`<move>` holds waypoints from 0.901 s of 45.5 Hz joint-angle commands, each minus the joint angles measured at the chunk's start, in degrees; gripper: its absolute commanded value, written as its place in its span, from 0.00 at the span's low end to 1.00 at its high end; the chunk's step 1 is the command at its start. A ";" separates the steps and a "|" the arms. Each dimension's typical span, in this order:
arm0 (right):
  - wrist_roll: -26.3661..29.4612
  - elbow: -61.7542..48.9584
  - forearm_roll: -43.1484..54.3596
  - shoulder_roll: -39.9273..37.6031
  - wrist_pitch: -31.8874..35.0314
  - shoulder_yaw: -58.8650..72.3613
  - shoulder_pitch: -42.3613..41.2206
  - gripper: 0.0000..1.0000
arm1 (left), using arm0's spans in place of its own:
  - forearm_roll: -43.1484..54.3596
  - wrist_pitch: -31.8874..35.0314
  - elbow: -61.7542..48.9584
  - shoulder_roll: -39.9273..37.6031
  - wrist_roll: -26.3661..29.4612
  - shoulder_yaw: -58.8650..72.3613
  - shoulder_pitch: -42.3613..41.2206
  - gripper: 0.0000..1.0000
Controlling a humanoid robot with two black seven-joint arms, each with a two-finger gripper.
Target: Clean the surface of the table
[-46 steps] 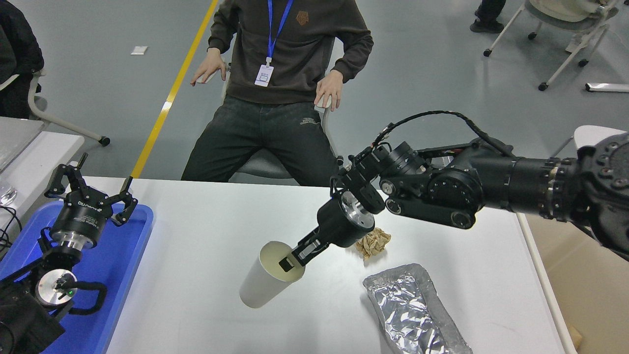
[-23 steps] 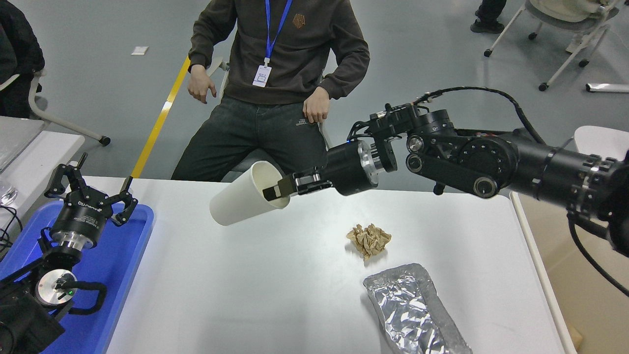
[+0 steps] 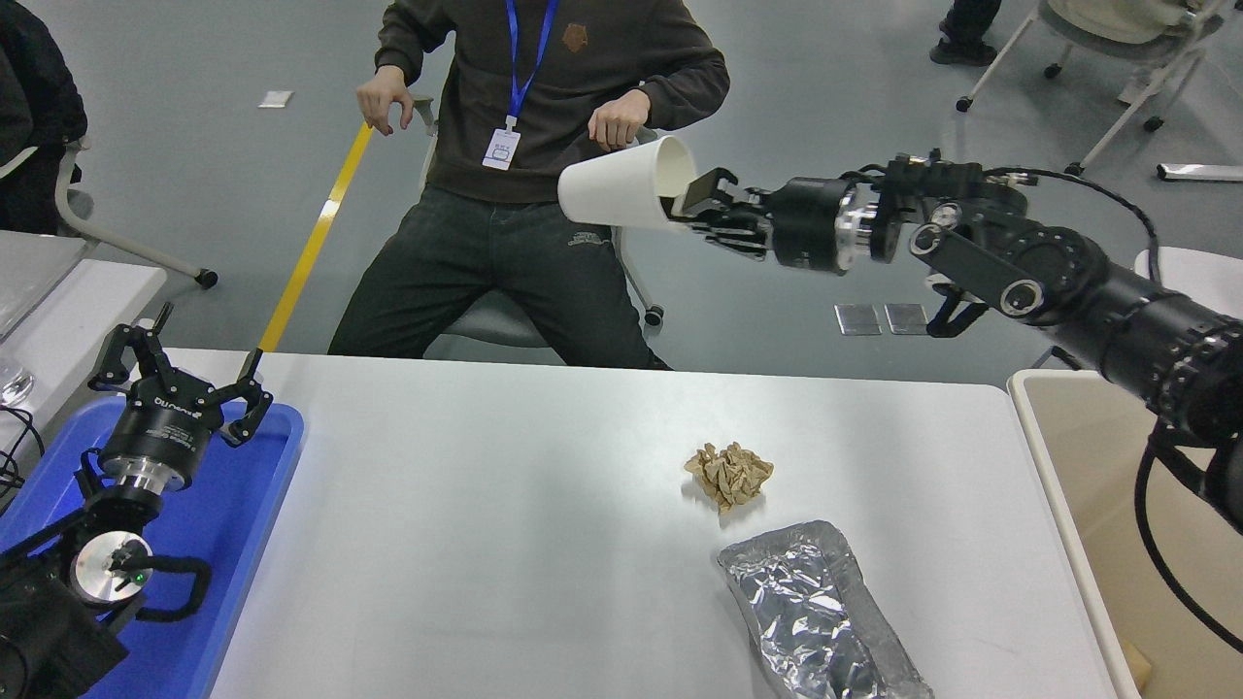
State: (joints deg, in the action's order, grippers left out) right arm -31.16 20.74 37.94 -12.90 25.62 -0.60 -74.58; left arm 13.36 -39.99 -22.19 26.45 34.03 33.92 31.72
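The white-grey table surface (image 3: 505, 544) fills the lower half of the head view. My right gripper (image 3: 691, 204) is shut on the rim of a white paper cup (image 3: 621, 189), one finger inside it, and holds it sideways high above the table's far edge. A crumpled brown paper ball (image 3: 729, 473) lies on the table right of centre. A crumpled silver foil tray (image 3: 811, 607) lies in front of it. My left gripper (image 3: 180, 374) is open and parked over the blue tray at the lower left.
A blue plastic tray (image 3: 248, 524) sits at the table's left edge. A beige bin (image 3: 1117, 476) stands off the right edge. A person (image 3: 544, 146) sits on a chair at the far side, close behind the raised cup.
My right arm has lifted the cup from the middle of the table up and to the right, to well above the far edge. The person has drawn both hands up. The left arm has not moved.
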 commanded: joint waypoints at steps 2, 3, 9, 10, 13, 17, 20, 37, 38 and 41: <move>-0.04 -12.82 -6.12 -4.23 0.05 -0.10 4.09 0.00 | 0.00 0.00 0.04 0.00 -0.02 0.00 0.00 1.00; -0.04 -13.62 -6.38 -4.76 0.05 -0.10 4.62 0.00 | 0.00 0.00 0.04 0.00 -0.02 0.00 0.00 1.00; 0.22 -19.15 -7.96 -7.75 -0.13 0.07 7.96 0.00 | 0.00 0.00 -0.05 0.00 -0.02 0.00 0.00 1.00; 0.31 -19.94 -8.05 -8.10 -0.22 0.08 8.48 0.00 | 0.00 0.00 0.04 0.00 -0.02 0.00 0.00 1.00; 0.31 -22.40 -8.32 -9.33 -0.39 0.16 10.15 0.00 | 0.00 0.00 -0.05 0.00 0.07 0.00 0.00 1.00; 0.40 -26.27 -8.40 -11.26 -0.57 0.16 13.22 0.00 | 0.00 0.00 0.04 0.00 -0.02 0.00 0.00 1.00; 0.49 -28.21 -8.41 -11.80 -0.74 0.08 14.64 0.00 | 0.00 0.00 -0.05 0.00 -0.02 0.00 0.00 1.00; 11.82 -33.49 -11.65 -13.90 -5.49 0.08 21.14 0.00 | 0.00 0.00 -0.05 0.00 -0.02 0.00 0.00 1.00; 12.78 -33.40 -11.92 -13.99 -5.93 0.08 21.41 0.00 | 0.00 0.00 -0.05 0.00 -0.02 0.00 0.00 1.00; 15.42 -33.40 -12.18 -14.17 -7.07 0.08 22.46 0.00 | 0.00 0.00 -0.05 0.00 0.07 0.00 0.00 1.00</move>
State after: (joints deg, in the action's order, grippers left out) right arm -24.03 -10.63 27.87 -25.47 21.68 -0.54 -56.14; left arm 13.36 -39.99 -22.20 26.46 34.04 33.93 31.73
